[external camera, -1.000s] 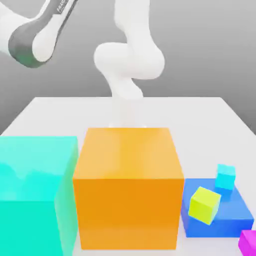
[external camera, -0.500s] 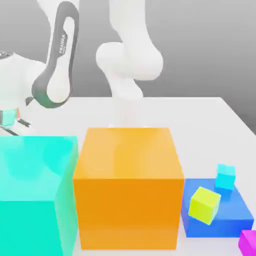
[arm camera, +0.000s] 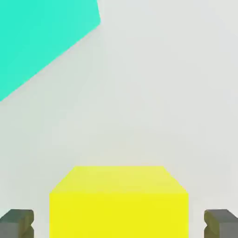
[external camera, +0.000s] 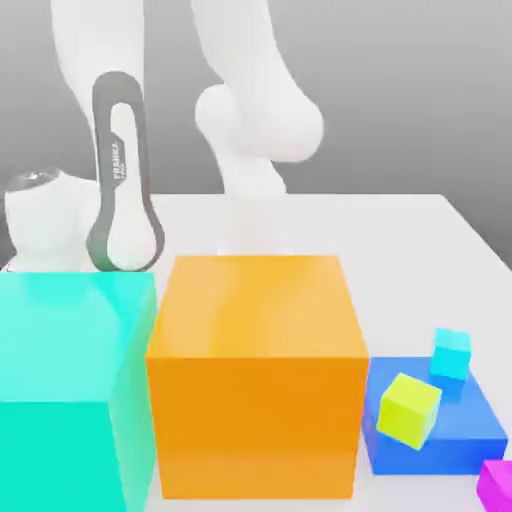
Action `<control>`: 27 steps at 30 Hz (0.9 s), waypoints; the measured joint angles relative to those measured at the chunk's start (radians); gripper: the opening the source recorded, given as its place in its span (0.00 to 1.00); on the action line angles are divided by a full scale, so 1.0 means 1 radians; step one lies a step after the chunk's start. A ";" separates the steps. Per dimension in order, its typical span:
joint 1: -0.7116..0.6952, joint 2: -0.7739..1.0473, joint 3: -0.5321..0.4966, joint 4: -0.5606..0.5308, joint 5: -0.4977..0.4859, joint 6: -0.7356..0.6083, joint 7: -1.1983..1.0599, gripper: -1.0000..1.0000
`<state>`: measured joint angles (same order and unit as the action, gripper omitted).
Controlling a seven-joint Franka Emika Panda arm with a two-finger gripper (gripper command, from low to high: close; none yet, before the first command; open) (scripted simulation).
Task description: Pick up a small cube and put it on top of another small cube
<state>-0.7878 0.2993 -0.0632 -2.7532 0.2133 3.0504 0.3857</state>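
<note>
In the hand view the small cube (arm camera: 118, 209), plain warm yellow, sat on the pale table (arm camera: 153, 93) squarely between the two dark fingers (arm camera: 18, 223) of the gripper (arm camera: 119, 223); a strip of table showed between each finger and the cube's side, so the pincer stood released, bracketing the cube without touching it. A corner of the big teal cube (arm camera: 37, 37) lay well apart from the yellow one in that same view. In the exterior view the white arm (external camera: 125, 200) reached down at the middle left of the frame, its lower end dropping out of sight behind the big teal cube (external camera: 70, 380), which filled the lower left. The big orange cube (external camera: 255, 380) stood just beside it in the lower centre. At the lower right a flat blue block (external camera: 470, 440) carried a lime-yellow small cube (external camera: 408, 410), tilted, and a small cyan cube (external camera: 451, 354) near its far edge, while a magenta cube (external camera: 497, 485) sat at the bottom right corner. The arm's base rose at the upper centre behind the orange cube
</note>
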 joint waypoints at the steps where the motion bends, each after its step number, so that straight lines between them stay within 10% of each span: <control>1: 0.000 0.000 0.000 0.000 -0.001 0.000 0.001 0.00; 15: 0.022 -0.254 -0.119 -0.035 -0.197 -0.188 0.137 0.00; 27: -0.116 -0.359 -0.097 0.294 -0.218 -0.285 -0.145 0.00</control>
<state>-0.9039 -0.0595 -0.1599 -2.4590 -0.0050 2.7655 0.2402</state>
